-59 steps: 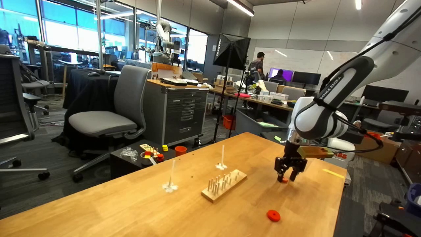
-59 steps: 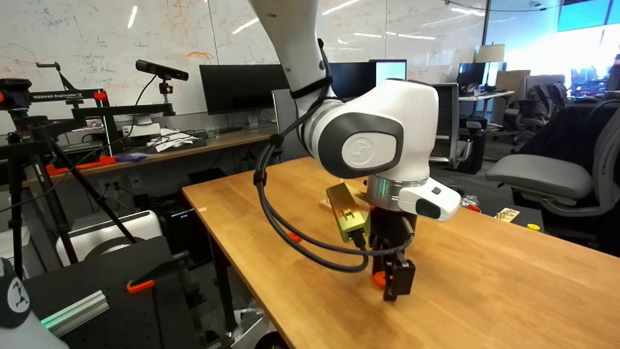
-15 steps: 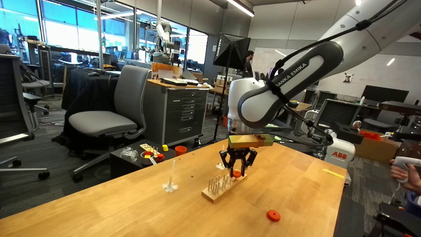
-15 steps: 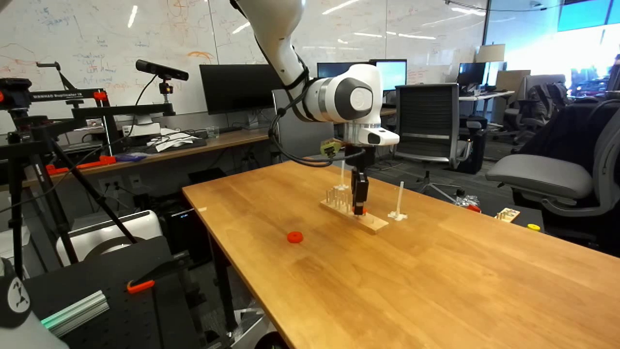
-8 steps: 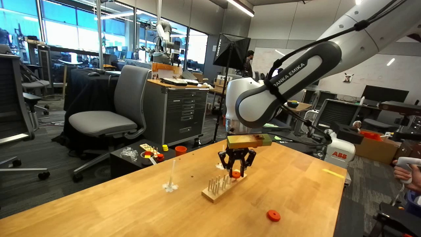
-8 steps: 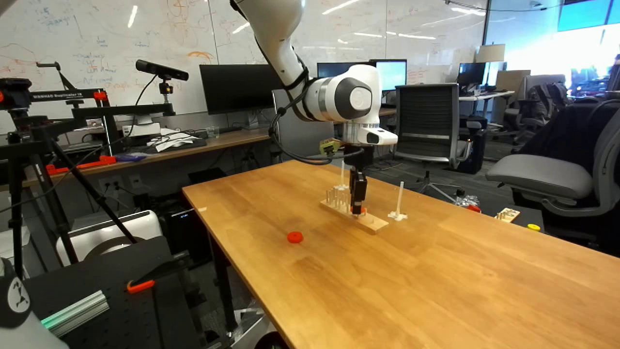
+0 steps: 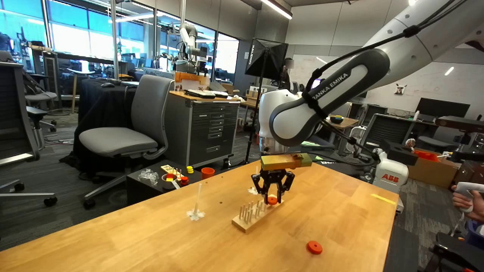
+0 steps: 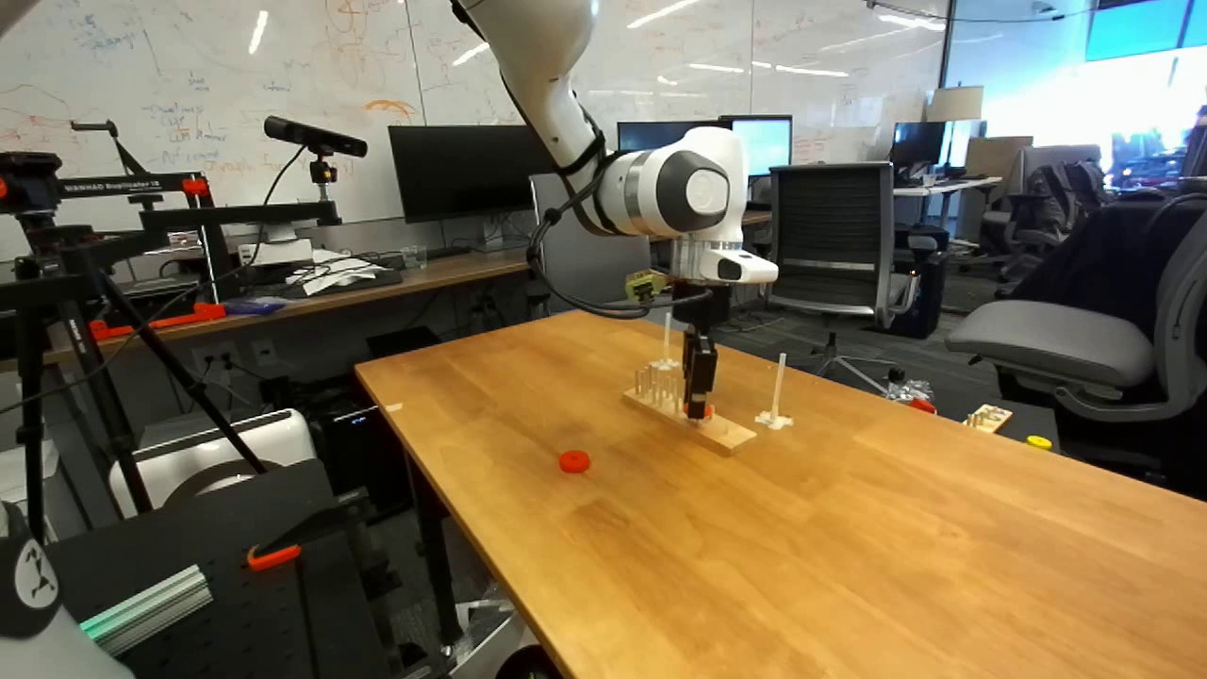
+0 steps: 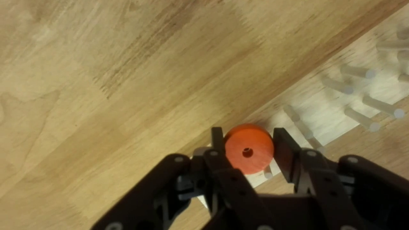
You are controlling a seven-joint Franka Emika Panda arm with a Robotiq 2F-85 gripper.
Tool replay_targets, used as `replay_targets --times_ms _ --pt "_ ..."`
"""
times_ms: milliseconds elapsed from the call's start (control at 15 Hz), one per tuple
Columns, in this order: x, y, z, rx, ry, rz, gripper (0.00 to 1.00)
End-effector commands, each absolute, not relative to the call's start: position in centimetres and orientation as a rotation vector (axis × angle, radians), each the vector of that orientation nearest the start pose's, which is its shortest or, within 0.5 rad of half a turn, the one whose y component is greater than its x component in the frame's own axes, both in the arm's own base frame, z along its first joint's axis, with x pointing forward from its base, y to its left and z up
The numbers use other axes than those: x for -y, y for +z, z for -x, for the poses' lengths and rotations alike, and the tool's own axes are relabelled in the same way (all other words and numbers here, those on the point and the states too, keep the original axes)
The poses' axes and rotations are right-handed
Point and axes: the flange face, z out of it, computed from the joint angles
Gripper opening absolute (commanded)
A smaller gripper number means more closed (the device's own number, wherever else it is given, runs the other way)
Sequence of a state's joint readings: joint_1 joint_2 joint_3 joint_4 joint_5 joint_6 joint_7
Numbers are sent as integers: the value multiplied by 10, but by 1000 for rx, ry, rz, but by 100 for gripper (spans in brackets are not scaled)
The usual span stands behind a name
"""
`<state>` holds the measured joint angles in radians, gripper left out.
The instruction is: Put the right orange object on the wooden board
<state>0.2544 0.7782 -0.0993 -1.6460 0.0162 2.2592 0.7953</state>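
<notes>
The orange disc (image 9: pixel 257 146) is low over the wooden board (image 8: pixel 737 437), and I check my margins around it first. The board sits on the table (image 7: pixel 151 241) with one long side facing a broad stretch of tabletop in both exterior views; that is my widest room, the table edge there being well apart. On the opposite flank two upright white rods (image 8: pixel 778 387) stand between the board and a long edge of the table, so I have less to play with on that side. The second orange disc (image 7: pixel 314 247) lies flat across the board from the rods, well apart from my gripper (image 7: pixel 272 202). The pegs (image 9: pixel 381 107) crowd one end of the board; I am over the sparser part, just beside them.

My arm (image 7: pixel 340 81) comes in from high up, its forearm sloping down to the wrist, and the gripper hangs upright below it, aimed down at the board.

In the wrist view the fingertips (image 9: pixel 218 137) meet the orange disc on opposite sides: I have it pinched between them, its round face and centre hole turned toward the camera. One peg (image 9: pixel 267 173) shows just beside its rim, near one fingertip. Whether its underside touches the board or a peg, I cannot tell from here.
</notes>
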Motion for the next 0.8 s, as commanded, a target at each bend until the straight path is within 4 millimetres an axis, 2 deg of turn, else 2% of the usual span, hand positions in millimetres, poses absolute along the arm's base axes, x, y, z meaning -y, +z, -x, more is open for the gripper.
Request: replay_targets --times_ms 0,200,267,333,600,733 --pt "-108 143 -665 -1024 202 3121 18" --pt "-108 138 -665 -1024 210 3126 18" --pt "-108 136 -665 -1030 221 3126 68" --pt "-108 135 -664 -1025 218 3131 68" --pt "-102 149 -657 -999 170 3126 98" --pt "-98 158 -654 -986 107 3130 100"
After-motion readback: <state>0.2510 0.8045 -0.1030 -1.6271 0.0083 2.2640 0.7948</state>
